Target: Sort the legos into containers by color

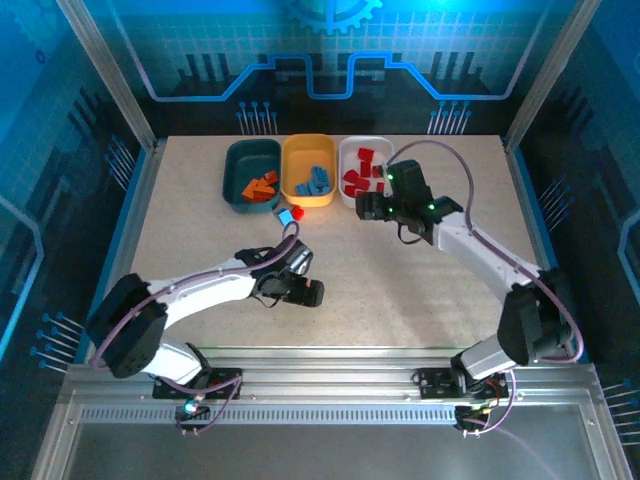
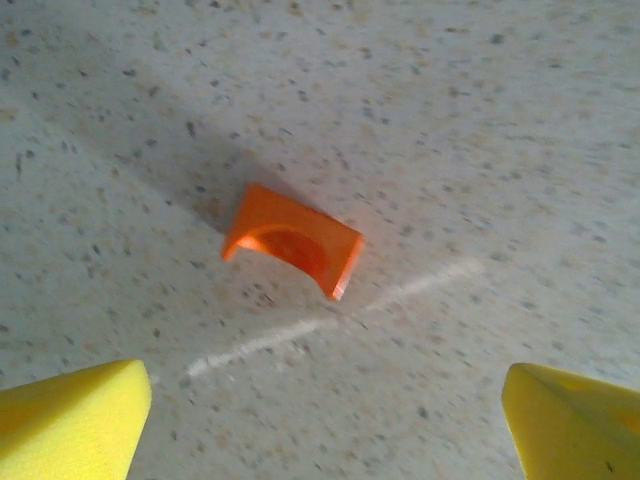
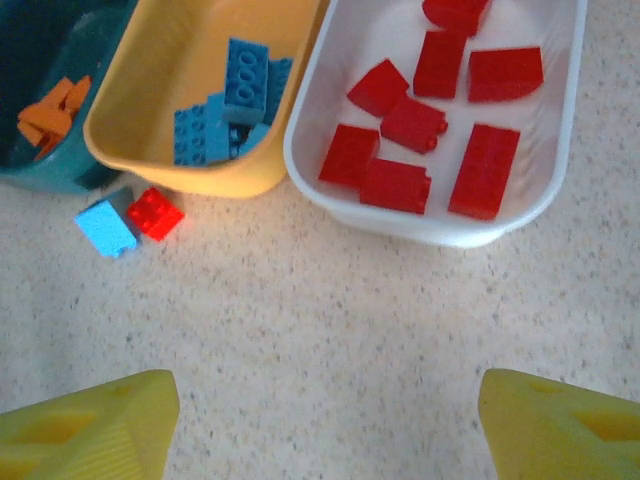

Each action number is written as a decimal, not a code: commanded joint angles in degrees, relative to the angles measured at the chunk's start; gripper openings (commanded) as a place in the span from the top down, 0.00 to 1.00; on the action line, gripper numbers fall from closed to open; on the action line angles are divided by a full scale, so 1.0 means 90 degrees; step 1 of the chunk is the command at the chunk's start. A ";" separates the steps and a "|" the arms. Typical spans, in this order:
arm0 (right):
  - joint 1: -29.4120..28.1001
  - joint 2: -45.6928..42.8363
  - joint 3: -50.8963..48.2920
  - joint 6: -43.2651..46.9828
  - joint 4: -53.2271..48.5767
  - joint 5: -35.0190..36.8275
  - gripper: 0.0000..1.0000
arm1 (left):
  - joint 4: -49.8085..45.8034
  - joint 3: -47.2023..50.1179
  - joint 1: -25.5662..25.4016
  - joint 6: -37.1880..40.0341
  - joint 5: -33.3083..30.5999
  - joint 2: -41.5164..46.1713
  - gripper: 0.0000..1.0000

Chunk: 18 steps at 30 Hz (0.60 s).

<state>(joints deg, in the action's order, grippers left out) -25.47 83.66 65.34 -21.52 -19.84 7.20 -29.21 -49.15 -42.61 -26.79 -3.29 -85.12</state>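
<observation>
Legos (image 1: 352, 182) in red, orange and light blue share the speckled beige counter (image 1: 400, 270) with three rounded plastic tubs, which stand touching in a row at its far side. From left to right I see the dark teal tub (image 1: 232, 175), the yellow-orange tub (image 1: 300, 155) and the white tub (image 3: 440, 225).

The right end effector (image 3: 330, 420) hangs over the counter just in front of the white tub, its yellow fingers spread wide and holding nothing. The left end effector (image 2: 325, 420) hovers lower, nearer the middle of the counter, also released and empty.

Red bricks (image 3: 415, 125) lie in the white tub, light blue bricks (image 3: 245, 75) in the yellow-orange tub and orange bricks (image 3: 45, 115) in the dark teal one.

A loose light blue brick (image 3: 105, 227) and a loose red brick (image 3: 155, 213) lie touching on the counter, just in front of where the teal and yellow-orange tubs meet.

An orange arched brick (image 2: 292, 245) lies alone on the counter ahead of the left fingers, apart from both.
</observation>
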 commanded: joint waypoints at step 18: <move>-0.0060 -0.1215 -0.1217 -0.0194 -0.0182 -0.0100 0.21 | 0.0816 -0.0390 -0.0030 0.0567 -0.0758 -0.1534 0.34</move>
<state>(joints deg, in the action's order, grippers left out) -25.61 74.30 55.40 -22.96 -20.78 6.83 -26.79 -53.01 -42.61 -22.04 -10.55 -96.88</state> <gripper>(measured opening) 0.789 0.665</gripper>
